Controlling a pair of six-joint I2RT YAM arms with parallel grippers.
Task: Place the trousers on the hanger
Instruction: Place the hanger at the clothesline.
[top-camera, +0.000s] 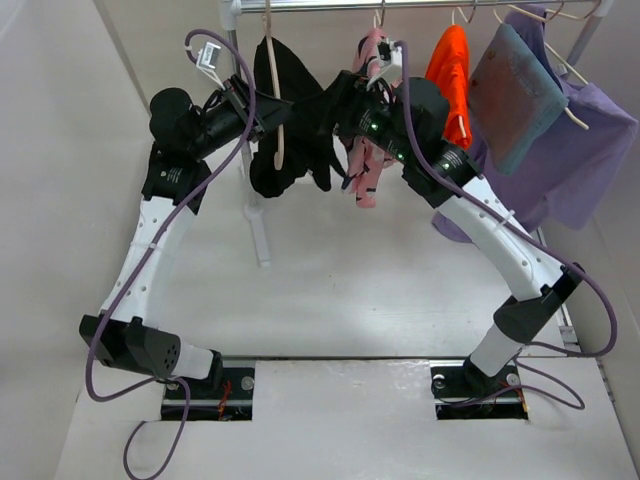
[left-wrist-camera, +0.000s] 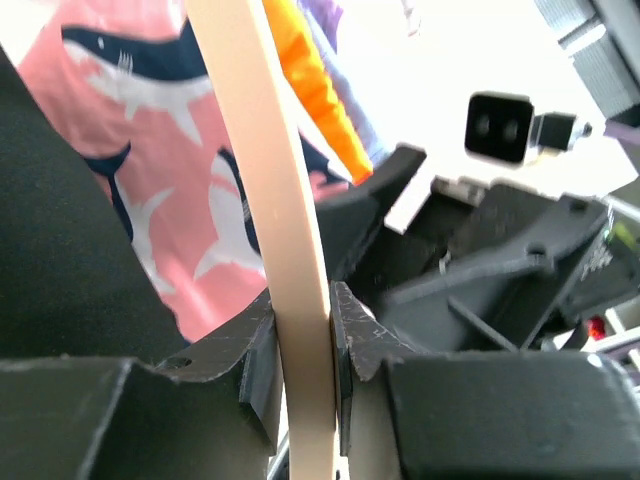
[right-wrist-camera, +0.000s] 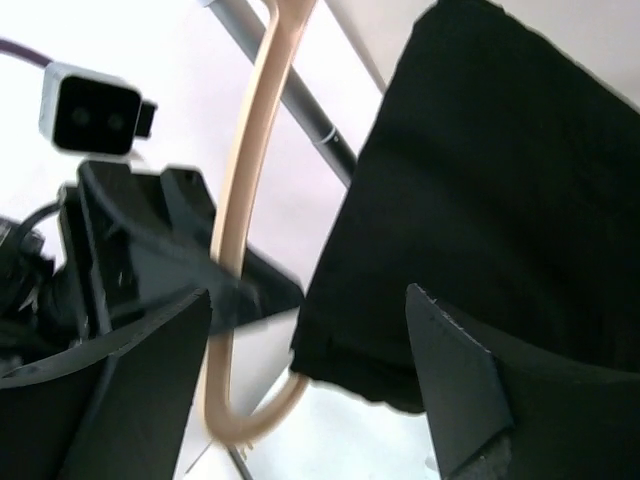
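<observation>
Pinching the wooden hanger (left-wrist-camera: 262, 180) between pressed fingers, the left pincer (left-wrist-camera: 306, 340) sits high under the rail (top-camera: 320, 6). Opposite it, the right pincer (right-wrist-camera: 307, 300) is spread, with the black trousers (right-wrist-camera: 500, 200) hanging against the hanger by its far finger. A pink shark-print garment (left-wrist-camera: 150, 150) and an orange one (left-wrist-camera: 310, 90) crowd behind. The overhead view shows the purple shirt (top-camera: 590, 150) and the white tabletop (top-camera: 330, 280).

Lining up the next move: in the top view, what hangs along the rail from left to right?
trousers → pink patterned garment → orange garment → purple garment. The hanger overlaps the trousers, so it is left out.
</observation>
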